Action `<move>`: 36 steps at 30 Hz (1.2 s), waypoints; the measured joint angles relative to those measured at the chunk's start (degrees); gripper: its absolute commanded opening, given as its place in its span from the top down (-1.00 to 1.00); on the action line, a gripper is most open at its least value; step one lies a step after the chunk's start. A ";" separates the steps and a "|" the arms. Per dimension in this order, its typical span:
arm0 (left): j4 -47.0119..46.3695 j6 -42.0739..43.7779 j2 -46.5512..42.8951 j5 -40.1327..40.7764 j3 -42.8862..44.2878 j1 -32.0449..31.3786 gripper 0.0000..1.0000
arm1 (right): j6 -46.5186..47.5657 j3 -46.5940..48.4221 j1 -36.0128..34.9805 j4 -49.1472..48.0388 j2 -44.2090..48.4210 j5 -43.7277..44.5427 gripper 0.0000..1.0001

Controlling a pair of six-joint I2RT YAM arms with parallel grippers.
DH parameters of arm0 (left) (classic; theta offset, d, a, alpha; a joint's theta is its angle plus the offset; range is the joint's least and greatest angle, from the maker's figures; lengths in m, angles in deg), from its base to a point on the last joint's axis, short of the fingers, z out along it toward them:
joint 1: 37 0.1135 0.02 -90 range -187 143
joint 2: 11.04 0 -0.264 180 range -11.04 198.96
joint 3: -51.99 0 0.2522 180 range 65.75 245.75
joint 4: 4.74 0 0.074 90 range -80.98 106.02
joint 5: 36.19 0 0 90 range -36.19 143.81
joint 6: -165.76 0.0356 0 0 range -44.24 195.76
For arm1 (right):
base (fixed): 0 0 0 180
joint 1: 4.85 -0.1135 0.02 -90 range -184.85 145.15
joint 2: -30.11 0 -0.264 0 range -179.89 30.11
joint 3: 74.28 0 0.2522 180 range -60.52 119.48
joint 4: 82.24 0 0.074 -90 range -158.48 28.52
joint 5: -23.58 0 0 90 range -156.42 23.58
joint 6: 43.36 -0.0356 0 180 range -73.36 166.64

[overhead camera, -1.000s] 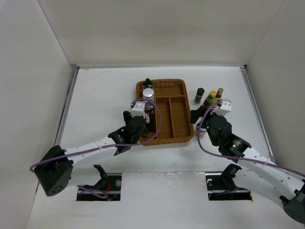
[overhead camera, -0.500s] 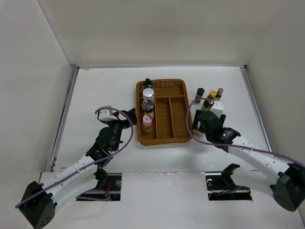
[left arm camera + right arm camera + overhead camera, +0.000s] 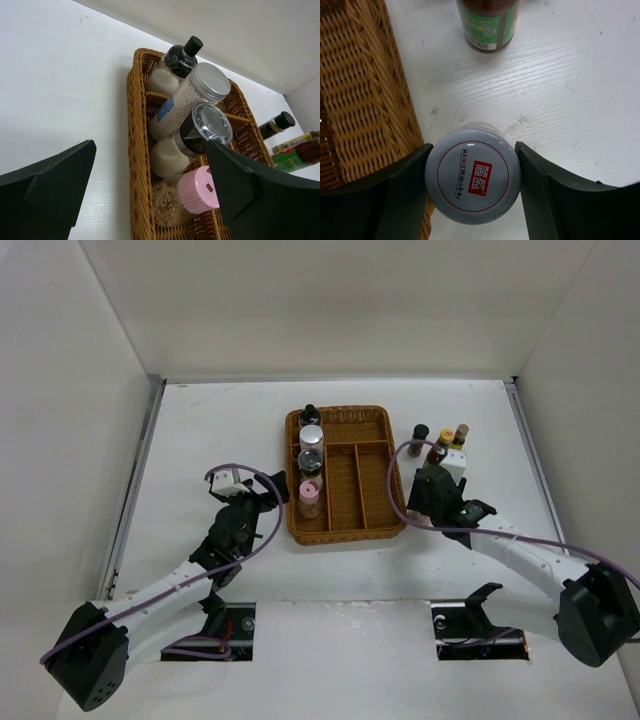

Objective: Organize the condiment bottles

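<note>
Four condiment bottles stand in the left side of the wicker tray (image 3: 375,470): a black-capped one (image 3: 310,413), a silver-capped one (image 3: 312,435), a clear-lidded one (image 3: 311,460) and a pink-capped one (image 3: 310,490). They also show in the left wrist view, with the pink cap (image 3: 199,189) nearest. My left gripper (image 3: 266,502) is open and empty, just left of the tray. My right gripper (image 3: 422,498) is shut on a grey-lidded jar (image 3: 472,174) beside the tray's right rim; the jar is hidden in the top view.
Three more bottles stand on the table right of the tray: a dark-capped one (image 3: 419,432), a yellow-capped one with a green label (image 3: 444,440) and a tan-capped one (image 3: 461,430). The green-labelled bottle (image 3: 490,25) is just beyond my right gripper. White walls enclose the table.
My left gripper has let go of the pink-capped bottle in the tray and pulled back to the left. My right gripper has moved down.
</note>
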 measured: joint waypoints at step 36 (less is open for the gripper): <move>-1.70 -1.62 2.78 -0.15 -0.87 2.29 -0.88 | 12.39 38.10 -7.91 -18.56 -40.81 -11.52 0.08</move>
